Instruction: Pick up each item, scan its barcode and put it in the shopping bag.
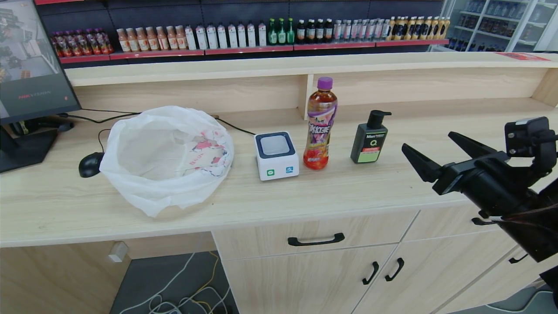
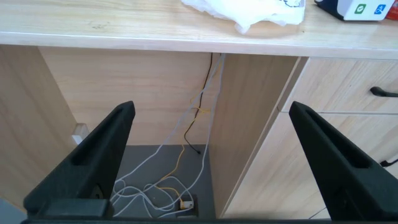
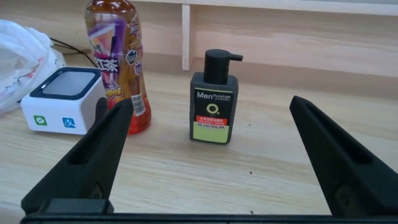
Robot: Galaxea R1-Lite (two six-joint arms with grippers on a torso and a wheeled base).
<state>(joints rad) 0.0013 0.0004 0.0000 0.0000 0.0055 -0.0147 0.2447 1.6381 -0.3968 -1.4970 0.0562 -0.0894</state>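
On the desk [image 1: 348,192]: a purple-capped drink bottle [image 1: 320,124] and a dark pump bottle [image 1: 369,138] stand upright, near each other, to the right of the white barcode scanner [image 1: 276,155].
Right pincer [image 1: 427,140]: spread wide, empty, over the desk's right part, facing the pump bottle.
Left pincer [image 2: 211,106]: spread wide, empty, low before the desk's front edge.
Step in hand: probably the first pick. Grip the pump bottle's flat body below the pump head, keep it upright, then turn its barcode towards the scanner window.
Shopping bag [image 1: 168,159]: left of the scanner, mouth open upward, rim sagging. No item visible inside.
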